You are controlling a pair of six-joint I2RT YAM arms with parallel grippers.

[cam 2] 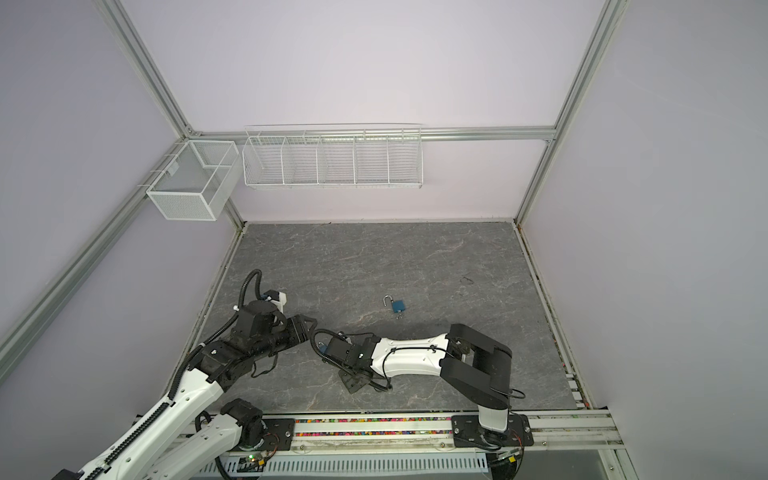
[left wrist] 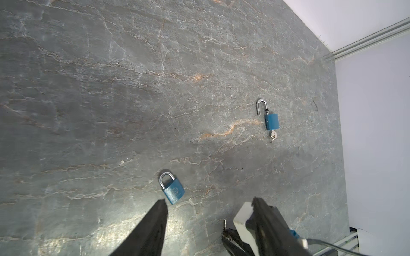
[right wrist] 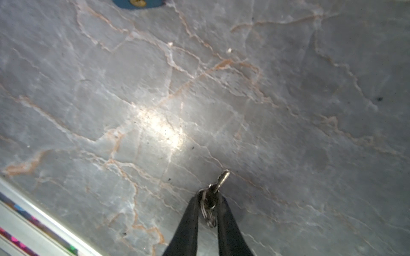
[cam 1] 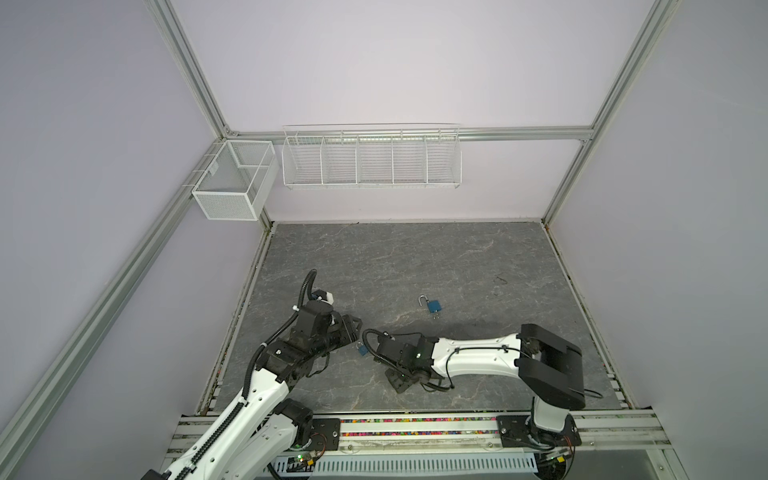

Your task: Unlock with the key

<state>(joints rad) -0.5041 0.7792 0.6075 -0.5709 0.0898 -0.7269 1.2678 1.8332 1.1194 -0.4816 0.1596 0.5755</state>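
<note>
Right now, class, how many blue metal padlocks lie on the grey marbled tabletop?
2. A shut blue padlock lies front-left of centre; an open-shackled blue padlock, silver key inserted, lies farther back. None appears hidden.

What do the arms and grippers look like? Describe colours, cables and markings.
The left arm and right arm have white shells with black joints. A black ribbed conduit runs along the left; thin black cables cross the right. The left gripper and right gripper have black tapered fingers.

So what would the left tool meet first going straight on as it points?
Likely the closed blue padlock, just ahead of the left tool, nearer one finger than centred. Depth is unclear; it might pass above.
</note>
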